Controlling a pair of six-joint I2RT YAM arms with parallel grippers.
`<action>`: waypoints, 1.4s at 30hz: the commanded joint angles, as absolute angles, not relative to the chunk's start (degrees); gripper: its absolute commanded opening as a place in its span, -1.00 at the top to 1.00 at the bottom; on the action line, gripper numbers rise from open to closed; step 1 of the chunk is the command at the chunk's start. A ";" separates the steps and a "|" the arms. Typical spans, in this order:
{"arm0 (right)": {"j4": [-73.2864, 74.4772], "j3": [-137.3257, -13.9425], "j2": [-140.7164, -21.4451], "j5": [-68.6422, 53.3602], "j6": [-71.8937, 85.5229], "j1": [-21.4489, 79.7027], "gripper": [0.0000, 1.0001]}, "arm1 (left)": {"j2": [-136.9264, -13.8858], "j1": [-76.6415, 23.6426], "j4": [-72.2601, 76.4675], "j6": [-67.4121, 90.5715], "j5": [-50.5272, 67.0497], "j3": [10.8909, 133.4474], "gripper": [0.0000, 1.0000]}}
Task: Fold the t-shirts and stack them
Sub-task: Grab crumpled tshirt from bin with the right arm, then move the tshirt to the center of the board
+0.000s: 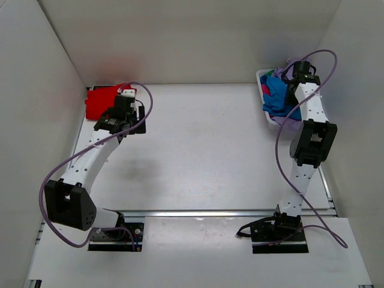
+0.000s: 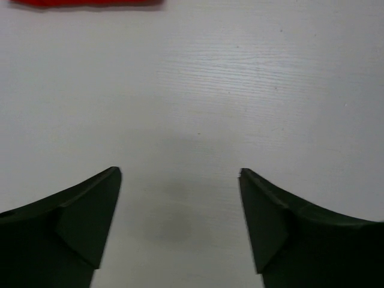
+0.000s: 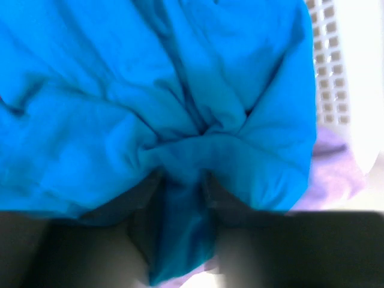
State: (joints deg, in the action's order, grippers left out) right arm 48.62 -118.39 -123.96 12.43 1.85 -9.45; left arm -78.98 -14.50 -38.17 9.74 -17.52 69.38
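A bright blue t-shirt lies crumpled on top of the pile in the white slatted basket at the far right. My right gripper reaches down into the basket. In the right wrist view a bunched fold of the blue t-shirt is pinched between the jaws of the right gripper. A lilac t-shirt shows beneath it, and a magenta one peeks out at the basket's left side. A red t-shirt lies flat at the far left. My left gripper hangs open over bare table just near of the red cloth.
White walls close in the table on the left, back and right. The basket wall stands close on the right of the right gripper. Purple cables loop off both arms. A metal rail runs across the near edge.
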 commanded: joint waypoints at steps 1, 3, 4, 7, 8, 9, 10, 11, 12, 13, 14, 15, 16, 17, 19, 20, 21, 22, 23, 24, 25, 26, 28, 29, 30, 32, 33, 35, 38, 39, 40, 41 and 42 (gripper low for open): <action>53.70 -123.58 -124.46 13.01 3.51 -8.79 0.75 | -76.82 -14.32 -38.76 8.88 -19.60 70.23 -0.67; 53.35 -124.27 -122.35 12.48 4.30 -9.05 1.00 | -76.03 -14.50 -39.46 8.79 -19.60 71.71 -0.19; 53.00 -124.71 -121.56 12.57 4.57 -9.14 1.00 | -76.20 -14.33 -39.55 8.88 -19.16 71.81 0.04; 50.63 -125.24 -115.94 12.22 2.73 -7.92 1.00 | -75.76 -13.28 -41.65 10.37 -19.59 73.91 0.06; 49.06 -125.94 -113.06 11.52 2.38 -6.95 1.00 | -75.41 -13.45 -41.83 10.72 -18.47 74.70 0.11; 47.56 -126.47 -109.37 10.90 1.94 -6.25 1.00 | -74.63 -12.75 -42.18 10.64 -17.85 75.06 0.15; 45.46 -126.56 -105.77 10.12 1.67 -3.72 1.00 | -73.84 -12.74 -42.45 10.72 -15.41 74.88 0.20; 44.57 -127.26 -104.25 9.85 1.93 -2.47 1.00 | -73.39 -12.48 -42.45 10.98 -14.69 74.88 0.21; 42.99 -127.70 -100.32 10.10 1.06 -0.46 1.00 | -72.00 -12.48 -42.02 11.33 -13.72 74.01 0.22; 41.85 -128.05 -99.33 9.67 0.53 1.47 1.00 | -70.42 -12.57 -41.92 11.69 -13.19 73.22 0.24; 41.40 -128.32 -95.58 9.93 0.70 4.63 1.00 | -69.62 -12.31 -41.92 11.95 -12.92 72.52 0.23; 40.87 -128.49 -92.75 11.06 -1.82 8.14 1.00 | -67.43 -12.57 -41.14 11.95 -12.57 71.20 0.23; 39.91 -128.24 -91.42 10.99 -2.98 10.09 1.00 | -65.85 -12.39 -40.70 11.78 -11.87 69.89 0.22; 39.90 -127.88 -88.62 13.42 -3.42 14.54 1.00 | -64.70 -12.13 -40.61 11.86 -11.95 69.26 0.22; 38.06 -128.50 -85.61 17.22 -5.35 21.60 1.00 | -61.88 -11.69 -40.17 12.04 -12.48 67.16 0.22; 37.19 -129.28 -83.95 20.18 -6.14 26.06 1.00 | -59.70 -11.34 -39.90 12.56 -13.09 66.37 0.22; 36.66 -129.72 -83.15 21.61 -6.94 29.58 1.00 | -57.59 -11.08 -39.90 13.00 -12.92 65.40 0.22; 36.91 -130.07 -81.93 21.36 -6.33 31.45 1.00 | -55.57 -10.47 -39.21 13.88 -13.09 64.61 0.22; 36.83 -130.17 -81.57 21.62 -5.81 32.07 1.00 | -54.42 -9.41 -39.11 14.15 -12.92 64.25 0.21; 37.35 -129.82 -81.13 19.71 -4.84 32.08 1.00 | -52.49 -9.14 -38.85 15.28 -13.79 63.90 0.20; 37.35 -128.94 -80.95 19.77 -4.49 31.99 1.00 | -50.21 -8.97 -38.59 16.08 -14.15 63.37 0.18; 37.01 -127.54 -80.51 19.08 -3.53 31.99 1.00 | -49.05 -8.44 -37.97 16.78 -15.02 63.37 0.15; 35.95 -123.50 -80.16 18.63 -2.11 31.91 1.00 | -45.81 -9.14 -37.28 17.05 -15.47 63.46 0.12; 34.12 -119.66 -79.98 17.94 -1.59 31.90 0.99 | -45.53 -9.40 -37.53 17.05 -15.21 63.37 0.09; 31.93 -115.27 -79.20 16.89 -0.19 31.64 1.00 | -45.44 -9.23 -37.88 16.96 -15.55 64.59 0.05; 28.93 -110.14 -80.06 14.51 1.56 30.24 0.99 | -45.79 -9.84 -39.72 16.87 -15.56 65.56 0.02; 27.87 -108.30 -81.46 12.85 2.97 29.19 0.99 | -46.14 -9.93 -39.47 16.70 -15.30 65.74 -0.02; 29.09 -108.11 -85.59 10.82 4.56 28.92 1.00 | -45.62 -9.76 -39.03 16.35 -14.07 64.52 -0.05; 30.67 -109.60 -93.06 9.93 4.57 30.14 1.00 | -45.88 -9.67 -38.85 16.44 -12.14 62.59 -0.10; 30.85 -110.47 -96.21 10.98 5.01 30.58 1.00 | -46.23 -9.84 -39.02 16.00 -11.69 62.40 -0.09; 31.28 -111.61 -99.55 10.29 4.57 30.32 1.00 | -47.01 -9.50 -38.85 15.91 -11.34 61.62 -0.06; 31.46 -112.67 -101.58 9.85 4.40 29.80 0.99 | -47.54 -9.84 -39.28 15.30 -9.60 61.44 -0.04; 34.08 -118.16 -108.30 10.63 4.13 28.92 0.89 | -49.90 -10.02 -40.16 15.21 -8.54 60.91 0.00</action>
State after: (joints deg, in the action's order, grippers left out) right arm 33.26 -109.91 -101.80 10.85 3.31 29.89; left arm -46.50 -9.56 -38.63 15.94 -12.73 62.39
